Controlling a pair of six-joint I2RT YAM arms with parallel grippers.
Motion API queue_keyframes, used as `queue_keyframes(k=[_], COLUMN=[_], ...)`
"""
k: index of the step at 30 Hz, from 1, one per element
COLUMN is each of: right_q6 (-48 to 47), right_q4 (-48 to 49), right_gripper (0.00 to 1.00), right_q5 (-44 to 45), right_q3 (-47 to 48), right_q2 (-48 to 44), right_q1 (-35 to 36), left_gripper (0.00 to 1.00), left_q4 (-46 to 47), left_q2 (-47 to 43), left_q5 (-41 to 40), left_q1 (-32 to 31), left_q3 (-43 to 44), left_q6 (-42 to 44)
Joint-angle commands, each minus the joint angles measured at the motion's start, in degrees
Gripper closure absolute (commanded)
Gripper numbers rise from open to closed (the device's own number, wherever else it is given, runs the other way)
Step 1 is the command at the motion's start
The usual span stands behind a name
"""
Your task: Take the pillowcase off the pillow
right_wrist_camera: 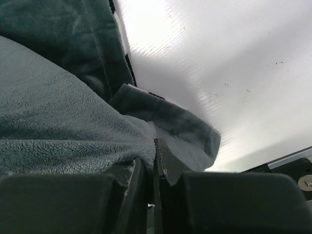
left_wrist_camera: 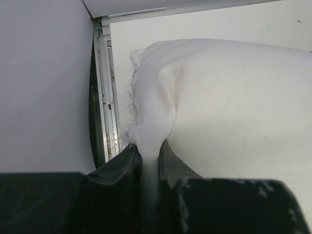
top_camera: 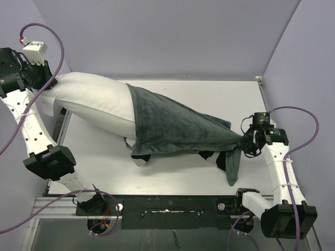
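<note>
The white pillow (top_camera: 97,102) lies across the table, its left half bare. The dark grey-green pillowcase (top_camera: 172,125) covers its right half and tapers to the right, with a bit of zebra pattern (top_camera: 212,156) showing underneath. My left gripper (top_camera: 49,83) is shut on the pillow's far left corner (left_wrist_camera: 148,141), held up at the table's left edge. My right gripper (top_camera: 246,141) is shut on the pillowcase's stretched end (right_wrist_camera: 97,141), low over the table at the right.
The white table (top_camera: 220,99) is walled by lilac panels at the back and sides. A metal rail (left_wrist_camera: 105,97) runs along its left edge, well below the left gripper. A dark flap of pillowcase (top_camera: 233,167) hangs toward the front edge.
</note>
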Motion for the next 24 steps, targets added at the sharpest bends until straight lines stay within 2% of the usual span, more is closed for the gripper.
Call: queue_keyframes(k=[1,4,8,10,14,17,20,24], right_q6=[-7.47,-8.01,-9.39,-9.92,-10.67,-11.44,-13.11,-16.59], right_q4=[-0.87,-0.54,2.12,3.21,2.73,3.30,5.81,8.15], right_gripper=[1.00,0.98,0.84,0.76,0.54,0.42,0.31,0.27], right_q5=[7.39,9.61,6.15,6.45,11.81,13.60,13.36,12.92], right_q3=[2.35,4.49,6.90,8.70,14.25,18.45,21.31,24.10], right_q2=[2.22,2.66,2.70,4.20,11.31,16.50,19.00,23.23], right_q1=[-5.36,-5.36,-3.88,0.30,12.03,16.56,17.42,17.48], left_gripper=[1.00,1.00,1.00,1.00,1.00,1.00,1.00,1.00], left_q4=[15.47,15.60,13.76,13.47,13.16,12.47,12.81,12.49], left_q2=[-2.62,-4.38,-4.99,-5.45,-6.06,-6.52,-6.95,-6.41], left_q5=[-2.02,-0.72,2.27,3.55,4.89,5.65,5.89,5.87], left_q1=[3.27,2.36,2.12,2.12,2.12,2.34,2.56,2.65], left_q3=[1.68,-0.81,-0.85,-1.17,-1.05,-0.94,-1.44,-0.51], left_q6=[4.48,4.82,3.85,3.52,3.38,3.52,3.64,2.63])
